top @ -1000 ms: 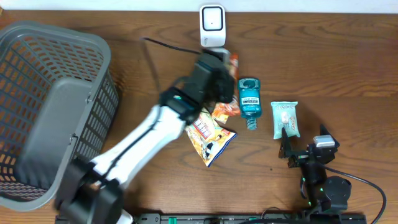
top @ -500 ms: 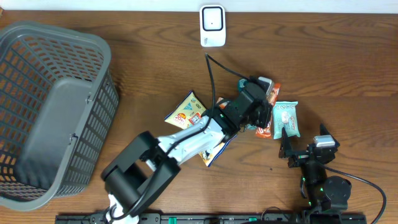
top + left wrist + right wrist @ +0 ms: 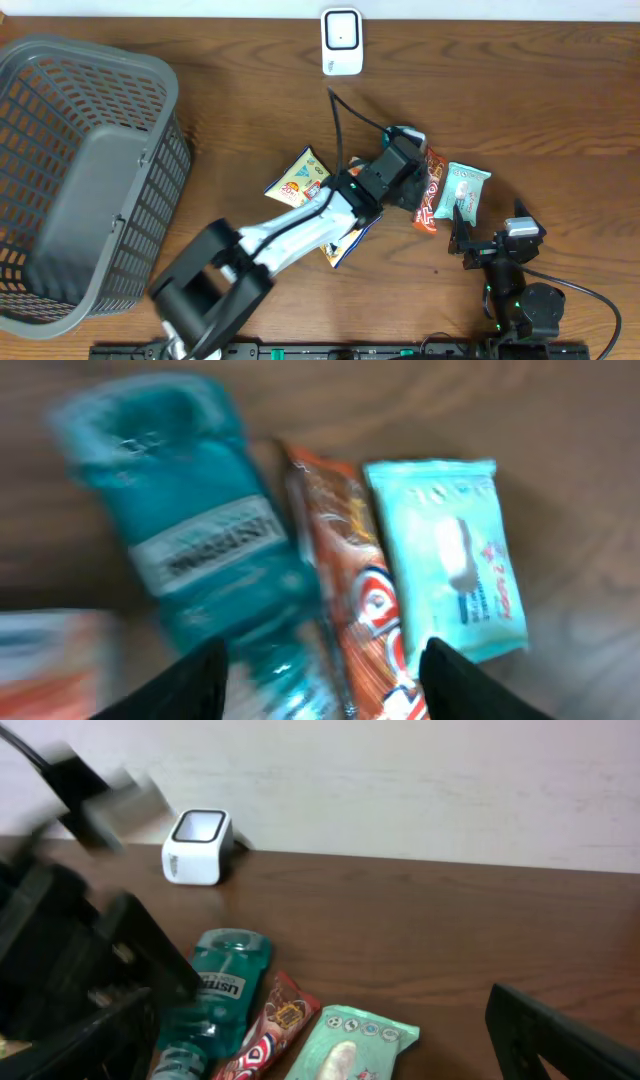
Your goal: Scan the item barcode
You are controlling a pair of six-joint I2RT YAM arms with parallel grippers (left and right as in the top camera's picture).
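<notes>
Tabletop: grey mesh basket far left. Left gripper over the item cluster, jaws released. Right gripper jaws spread wide. Orange snack packet lies flat between mouthwash bottle and wipes pack. Barcode scanner at rear edge.

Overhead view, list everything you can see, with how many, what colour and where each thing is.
table: one, brown wood, under everything
basket: one, grey, left end
scanner: one, white, far edge, middle
mouthwash bottle: one, teal, centre, mostly hidden by the left arm from overhead
snack packet: one, orange-red, between bottle and wipes pack
wipes pack: one, pale teal, right of the snack packet
snack bags: two, a yellow one left of centre, another partly under the arm
left gripper: one, black, open over the snack packet
right gripper: one, black, open, near right
</notes>
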